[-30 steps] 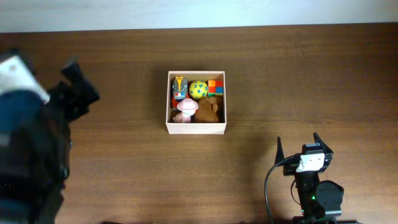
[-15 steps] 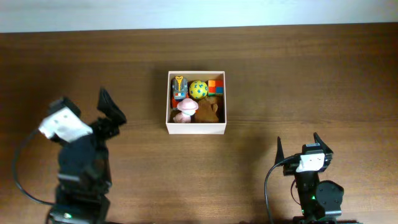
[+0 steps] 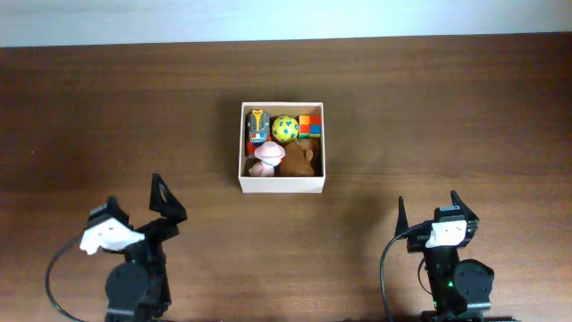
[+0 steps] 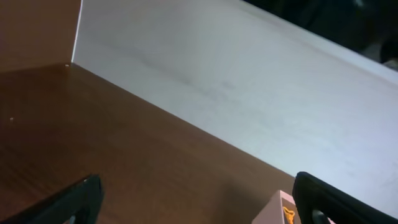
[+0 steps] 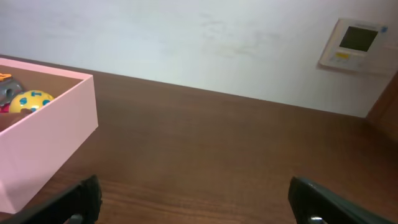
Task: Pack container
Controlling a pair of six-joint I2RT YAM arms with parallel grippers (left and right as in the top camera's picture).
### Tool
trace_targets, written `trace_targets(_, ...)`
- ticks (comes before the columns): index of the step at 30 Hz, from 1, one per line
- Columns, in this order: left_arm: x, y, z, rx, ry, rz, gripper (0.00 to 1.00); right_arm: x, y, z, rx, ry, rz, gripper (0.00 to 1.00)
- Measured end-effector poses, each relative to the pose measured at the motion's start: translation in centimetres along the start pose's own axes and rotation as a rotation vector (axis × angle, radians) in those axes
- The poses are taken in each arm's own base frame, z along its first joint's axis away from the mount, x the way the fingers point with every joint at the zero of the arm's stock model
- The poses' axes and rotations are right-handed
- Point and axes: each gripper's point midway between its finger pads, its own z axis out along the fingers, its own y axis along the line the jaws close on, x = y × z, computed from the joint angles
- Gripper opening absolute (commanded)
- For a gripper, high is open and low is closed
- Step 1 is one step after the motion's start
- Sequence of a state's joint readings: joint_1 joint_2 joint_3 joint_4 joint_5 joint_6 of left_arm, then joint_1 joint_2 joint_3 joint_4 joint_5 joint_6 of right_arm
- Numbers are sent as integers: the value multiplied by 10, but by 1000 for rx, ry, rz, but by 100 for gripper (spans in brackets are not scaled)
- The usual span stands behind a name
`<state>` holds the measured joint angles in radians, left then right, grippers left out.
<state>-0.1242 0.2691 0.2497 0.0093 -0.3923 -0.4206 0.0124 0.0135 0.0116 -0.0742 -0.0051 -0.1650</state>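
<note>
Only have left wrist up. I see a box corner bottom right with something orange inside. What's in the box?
Observer: Overhead shows the container holding a toy vehicle, a yellow ball, a coloured cube, a pink toy and a brown plush.
Operator: Any toys outside it?
Observer: None that overhead shows.
Operator: Right arm holding anything?
Observer: No. The right gripper is open and empty, on the robot's side of the table, to the right of the container and apart from it.
</note>
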Motion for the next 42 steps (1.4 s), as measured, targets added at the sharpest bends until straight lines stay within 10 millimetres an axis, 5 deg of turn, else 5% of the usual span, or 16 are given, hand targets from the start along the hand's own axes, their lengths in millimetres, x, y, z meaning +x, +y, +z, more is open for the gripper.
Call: trace_targets(42, 57, 25, -8, 53, 30, 62, 99, 0, 0, 0, 0, 0, 0, 99)
